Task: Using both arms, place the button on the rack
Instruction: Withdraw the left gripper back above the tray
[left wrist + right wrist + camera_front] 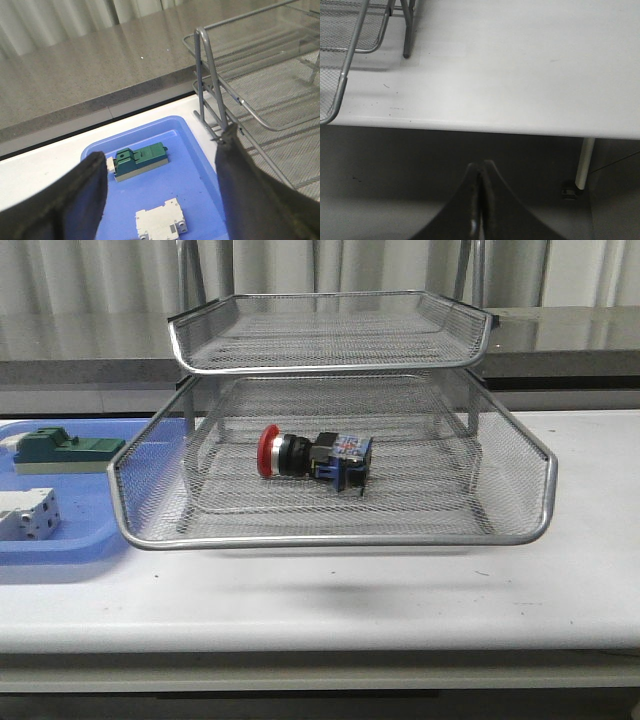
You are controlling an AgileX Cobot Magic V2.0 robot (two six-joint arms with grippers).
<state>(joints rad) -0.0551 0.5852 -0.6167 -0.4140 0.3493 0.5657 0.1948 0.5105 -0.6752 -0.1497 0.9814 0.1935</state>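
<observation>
The button, with its red mushroom cap, black collar and blue-black body, lies on its side in the pulled-out middle tray of the silver wire-mesh rack. No arm shows in the front view. In the left wrist view my left gripper hangs open above the blue tray, with nothing between its fingers; the rack stands beside it. In the right wrist view my right gripper is shut on nothing, hanging off the table's front edge, with a corner of the rack in view.
A flat blue tray sits left of the rack and holds a green block and a white block. The same green block and white block show under the left gripper. A table leg stands below the edge.
</observation>
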